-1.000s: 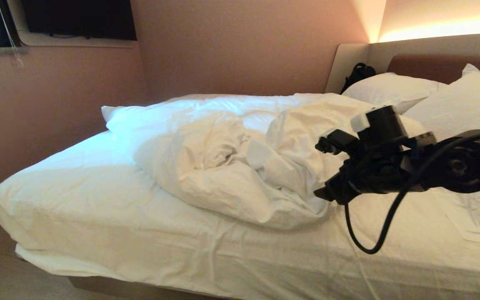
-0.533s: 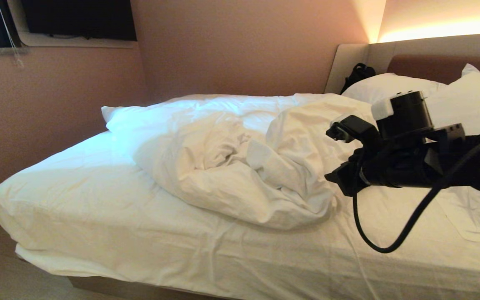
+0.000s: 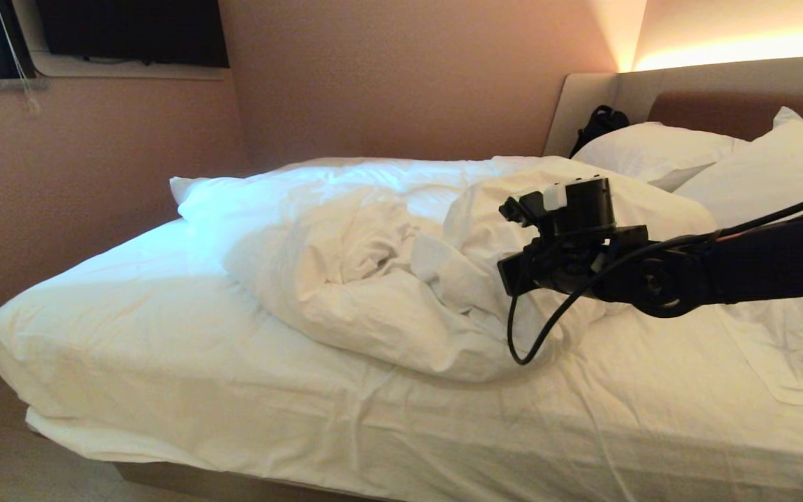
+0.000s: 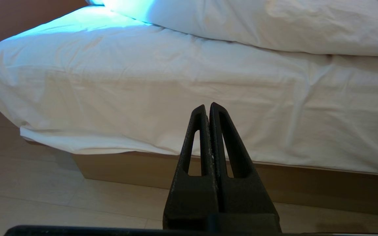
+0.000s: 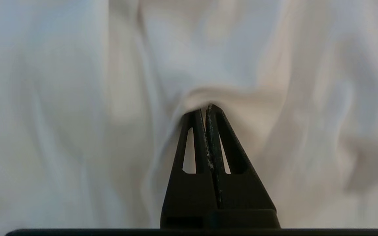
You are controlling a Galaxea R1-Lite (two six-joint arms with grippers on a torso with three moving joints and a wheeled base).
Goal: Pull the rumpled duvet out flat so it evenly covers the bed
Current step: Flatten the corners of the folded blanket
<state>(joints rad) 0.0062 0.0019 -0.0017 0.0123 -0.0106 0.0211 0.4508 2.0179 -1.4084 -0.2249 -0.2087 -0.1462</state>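
Observation:
The duvet lies bunched in a rumpled heap across the middle of the bed, leaving the near side and foot of the sheet bare. My right gripper reaches in from the right and is pressed into the heap's raised fold on the pillow side. In the right wrist view the right gripper is shut, with a pucker of duvet cloth gathered at its tips. My left gripper is shut on nothing and hangs low beside the mattress side, above the floor.
Two white pillows lean on the padded headboard, with a black bag behind them. A pink wall runs along the bed's far side. The tan platform base stands on pale floor.
My right arm drew back and up, then pushed left and down into the duvet's fold. Its gripper went from open to shut. The left arm stayed still.

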